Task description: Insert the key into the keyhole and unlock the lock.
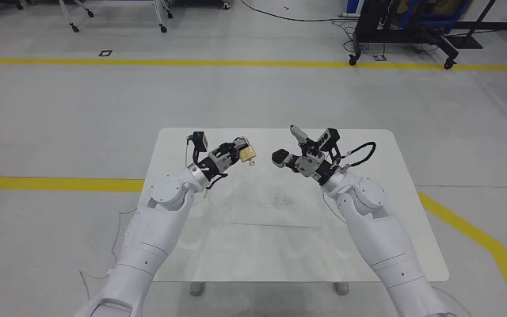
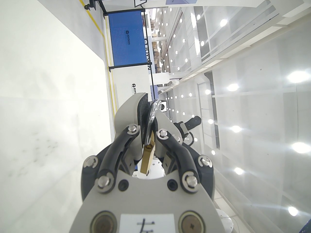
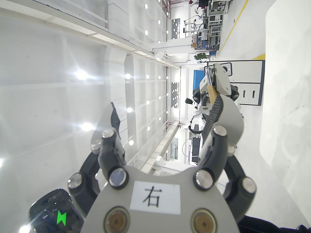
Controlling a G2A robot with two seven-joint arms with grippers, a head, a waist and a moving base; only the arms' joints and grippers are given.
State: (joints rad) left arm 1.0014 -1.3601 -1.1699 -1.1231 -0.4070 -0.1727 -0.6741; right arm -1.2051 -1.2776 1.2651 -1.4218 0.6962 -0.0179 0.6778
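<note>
Left gripper [image 2: 151, 112] pinches the brass padlock [image 2: 147, 157], raised over the table [image 1: 238, 238] near the middle of its far edge and turned toward the right gripper [image 1: 287, 144], probably to offer up the keyhole; right fingers [image 1: 297, 133] spread wide, nothing between them.

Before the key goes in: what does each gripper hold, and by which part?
The left gripper holds the lock, shut on its shackle. The right gripper is open and holds nothing.
</note>
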